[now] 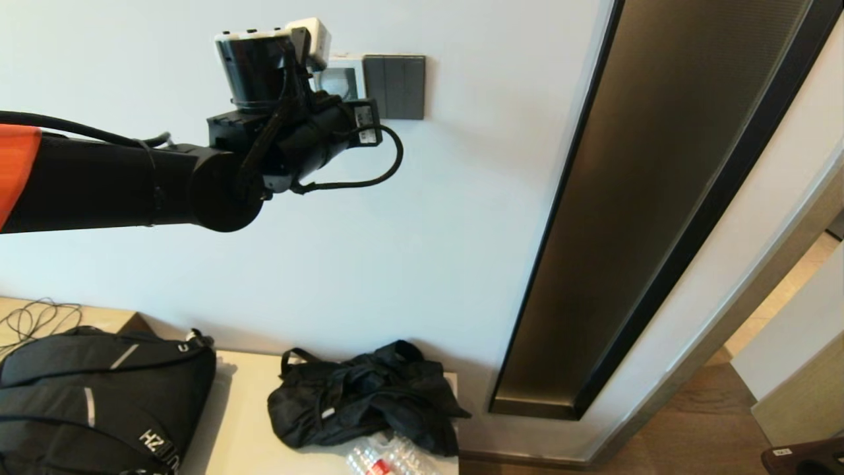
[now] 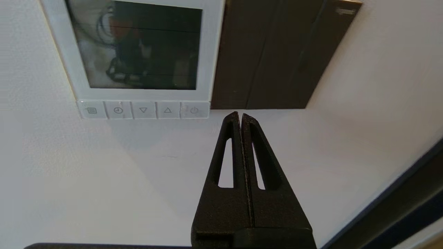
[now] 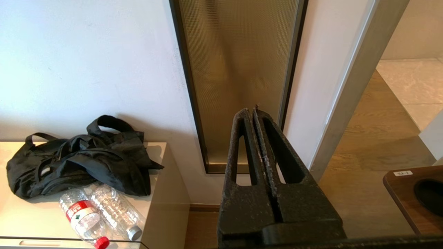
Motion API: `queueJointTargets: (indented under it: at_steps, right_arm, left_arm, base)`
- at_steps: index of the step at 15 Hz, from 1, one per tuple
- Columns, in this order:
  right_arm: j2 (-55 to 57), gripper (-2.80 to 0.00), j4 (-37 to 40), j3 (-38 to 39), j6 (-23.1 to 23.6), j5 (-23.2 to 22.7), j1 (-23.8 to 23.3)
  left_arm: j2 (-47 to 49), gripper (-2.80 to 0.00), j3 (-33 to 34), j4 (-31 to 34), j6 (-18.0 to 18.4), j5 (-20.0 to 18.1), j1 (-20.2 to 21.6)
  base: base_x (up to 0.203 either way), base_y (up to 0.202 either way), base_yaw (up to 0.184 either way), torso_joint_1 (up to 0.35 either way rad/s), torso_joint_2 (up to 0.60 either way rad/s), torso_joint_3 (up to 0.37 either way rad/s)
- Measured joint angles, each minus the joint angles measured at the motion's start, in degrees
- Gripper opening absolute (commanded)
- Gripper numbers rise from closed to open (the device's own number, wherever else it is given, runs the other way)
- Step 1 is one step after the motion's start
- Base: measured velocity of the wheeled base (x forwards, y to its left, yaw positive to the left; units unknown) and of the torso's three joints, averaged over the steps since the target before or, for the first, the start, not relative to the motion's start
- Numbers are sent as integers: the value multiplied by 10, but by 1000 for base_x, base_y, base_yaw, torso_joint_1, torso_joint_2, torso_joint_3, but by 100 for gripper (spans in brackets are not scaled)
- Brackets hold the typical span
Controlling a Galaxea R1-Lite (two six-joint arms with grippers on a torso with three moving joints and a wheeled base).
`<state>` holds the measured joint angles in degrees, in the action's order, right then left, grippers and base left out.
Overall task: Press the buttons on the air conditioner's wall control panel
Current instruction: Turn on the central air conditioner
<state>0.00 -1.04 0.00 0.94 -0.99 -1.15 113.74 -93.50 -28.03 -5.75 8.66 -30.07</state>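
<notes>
The white air conditioner control panel [image 2: 138,52] hangs on the wall, with a dark screen and a row of small buttons [image 2: 143,110] along one edge; the power button [image 2: 194,110] is the one nearest my fingers. In the head view the panel [image 1: 339,78] is mostly hidden behind my raised left arm. My left gripper [image 2: 240,114] is shut and empty, its tip close to the wall just beside the power button, not on it. My right gripper [image 3: 253,111] is shut and empty, held low, away from the panel.
A dark grey switch plate [image 1: 395,86] sits right beside the panel [image 2: 277,52]. A tall dark-framed glass panel [image 1: 659,198] runs down the wall. Below stands a cabinet [image 1: 244,422] with a black backpack [image 1: 92,396], a black bag [image 1: 369,392] and plastic bottles [image 3: 93,214].
</notes>
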Motion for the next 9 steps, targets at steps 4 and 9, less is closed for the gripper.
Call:
queueJointTargets:
  at_steps: [4,9]
  right_arm:
    - [0,-280,0,0,0,0,0]
    - [0,-280,0,0,0,0,0]
  left_arm:
    - [23,-280,-24,-6,-2,20,-2]
    - [48,-280,-23,-37,0,32,-1]
  base:
    - [0,0,0,0,0,0]
    - [0,0,0,0,0,0]
